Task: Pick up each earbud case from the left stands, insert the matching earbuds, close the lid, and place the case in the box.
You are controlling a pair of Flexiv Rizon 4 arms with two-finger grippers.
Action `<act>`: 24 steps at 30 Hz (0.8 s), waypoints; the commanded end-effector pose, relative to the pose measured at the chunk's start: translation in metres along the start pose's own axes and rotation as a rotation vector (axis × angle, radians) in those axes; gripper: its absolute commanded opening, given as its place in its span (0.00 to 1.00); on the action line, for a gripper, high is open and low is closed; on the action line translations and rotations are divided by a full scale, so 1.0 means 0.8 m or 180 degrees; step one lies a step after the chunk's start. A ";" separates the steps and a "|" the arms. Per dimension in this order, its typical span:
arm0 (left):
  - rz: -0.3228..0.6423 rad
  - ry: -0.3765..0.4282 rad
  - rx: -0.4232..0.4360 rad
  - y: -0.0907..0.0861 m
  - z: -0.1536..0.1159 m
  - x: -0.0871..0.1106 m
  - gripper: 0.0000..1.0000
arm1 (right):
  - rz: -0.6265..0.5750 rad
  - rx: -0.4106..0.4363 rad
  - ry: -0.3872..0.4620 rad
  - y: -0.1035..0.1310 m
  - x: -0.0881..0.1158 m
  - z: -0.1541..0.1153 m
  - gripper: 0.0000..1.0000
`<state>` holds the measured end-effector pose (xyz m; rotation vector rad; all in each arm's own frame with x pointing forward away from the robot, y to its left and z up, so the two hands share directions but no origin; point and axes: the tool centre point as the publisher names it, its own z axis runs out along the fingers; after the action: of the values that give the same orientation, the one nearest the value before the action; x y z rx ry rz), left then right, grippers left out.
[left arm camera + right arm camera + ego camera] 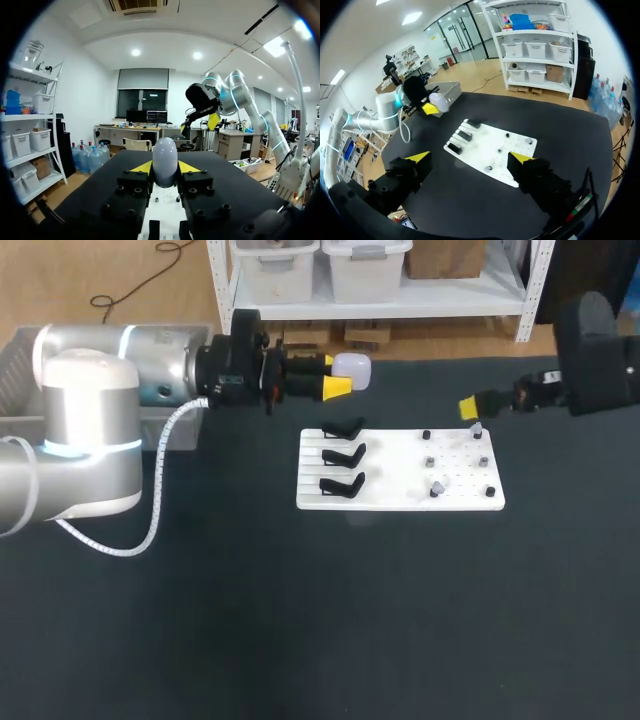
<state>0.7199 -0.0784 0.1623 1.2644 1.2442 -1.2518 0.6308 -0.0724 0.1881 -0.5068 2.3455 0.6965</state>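
Earbud case (352, 369) sits up above the counter (300, 620), pinched in your left jaws, near the white stand board (395, 455). It looks small, light, smooth and slippery, so hold its wide sides. Your right jaws hang wide open, holding nothing.

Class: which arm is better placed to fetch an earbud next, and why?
Right: the right claw is open and empty near the earbuds on the board, while the left claw is shut on the case.
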 end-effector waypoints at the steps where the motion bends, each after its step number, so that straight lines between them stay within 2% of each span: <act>1: 0.0015 0.0010 -0.0008 0.001 0.001 0.001 0.00 | -0.0024 0.0077 0.0090 0.025 -0.012 0.006 1.00; 11: 0.0015 0.0010 -0.0008 0.001 0.001 0.001 0.00 | -0.0230 -0.0076 0.0427 0.069 -0.036 0.046 1.00; 24: 0.0015 0.0010 -0.0008 0.001 0.001 0.001 0.00 | -0.0285 -0.0158 0.0701 0.080 -0.050 0.098 1.00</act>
<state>0.7202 -0.0794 0.1623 1.2682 1.2448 -1.2460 0.6502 0.0228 0.1891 -0.7095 2.4673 0.6636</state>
